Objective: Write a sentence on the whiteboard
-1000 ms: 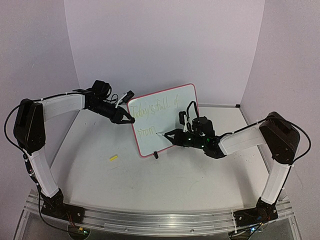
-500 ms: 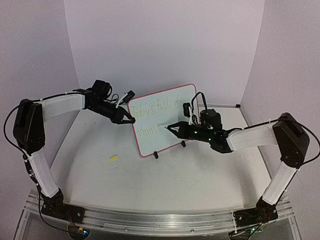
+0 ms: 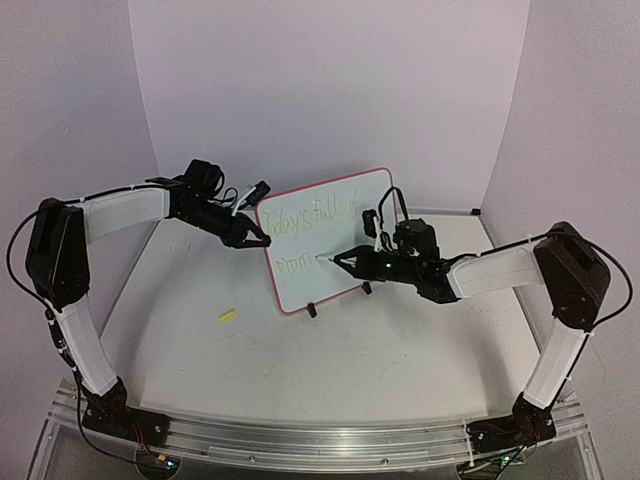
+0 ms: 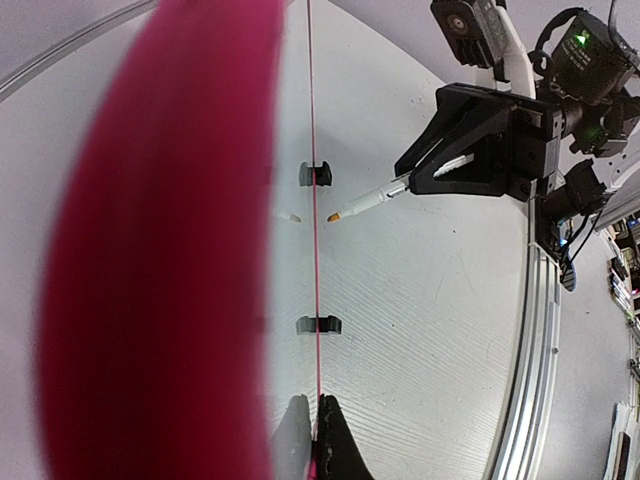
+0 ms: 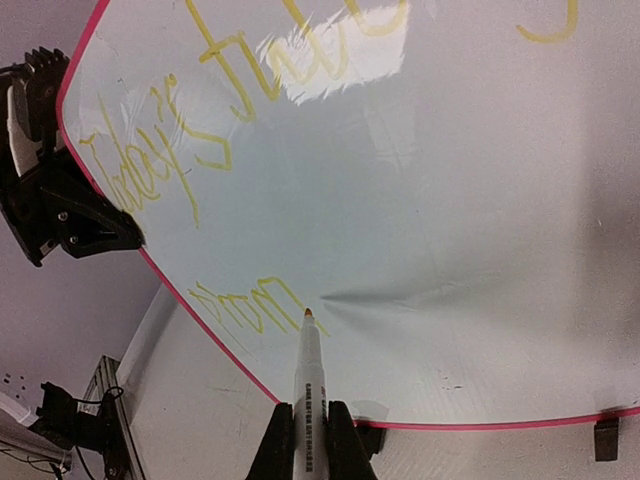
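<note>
The whiteboard (image 3: 305, 288), red-framed, stands tilted on two black clip feet (image 4: 315, 174) at the table's middle. The sentence (image 3: 300, 222) is in yellow-green cursive: a top line like "Today's full of" (image 5: 150, 170) and below it "prom" (image 5: 245, 300). My left gripper (image 3: 258, 238) is shut on the board's left edge, seen edge-on in the left wrist view (image 4: 318, 440). My right gripper (image 5: 311, 440) is shut on a white marker (image 5: 310, 385). Its orange tip hovers just off the board just right of "prom". The marker also shows in the top view (image 3: 328, 257).
A small yellow marker cap (image 3: 227, 315) lies on the table left of the board. An aluminium rail (image 3: 320, 440) runs along the near edge by the arm bases. White walls close the back and sides.
</note>
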Controlling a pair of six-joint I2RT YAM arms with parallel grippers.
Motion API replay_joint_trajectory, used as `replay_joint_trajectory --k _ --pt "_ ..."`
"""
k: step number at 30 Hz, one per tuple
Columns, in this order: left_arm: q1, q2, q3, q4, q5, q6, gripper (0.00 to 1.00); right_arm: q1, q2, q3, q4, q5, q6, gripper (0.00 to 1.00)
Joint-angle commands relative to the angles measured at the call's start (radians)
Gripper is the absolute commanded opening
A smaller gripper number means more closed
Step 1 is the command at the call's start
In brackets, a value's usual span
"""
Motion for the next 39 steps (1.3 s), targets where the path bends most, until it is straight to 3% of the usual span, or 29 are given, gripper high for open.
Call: replay_joint_trajectory --k 1,12,23,39 --pt "-0.017 -0.008 -0.001 -0.072 -0.050 0.049 0.00 0.000 0.019 0.061 0.018 -0.002 -0.018 0.00" --pt "-0.017 -0.010 -0.001 -0.073 -0.053 0.050 0.00 0.000 0.064 0.100 0.011 0.002 -0.013 0.00" --pt "-0.017 -0.011 -0.001 -0.075 -0.056 0.051 0.00 0.000 0.045 0.016 0.009 0.082 0.008 0.00" --pt "-0.017 -0.012 -0.001 -0.074 -0.058 0.053 0.00 0.007 -0.028 -0.014 0.051 0.011 -0.013 0.00"
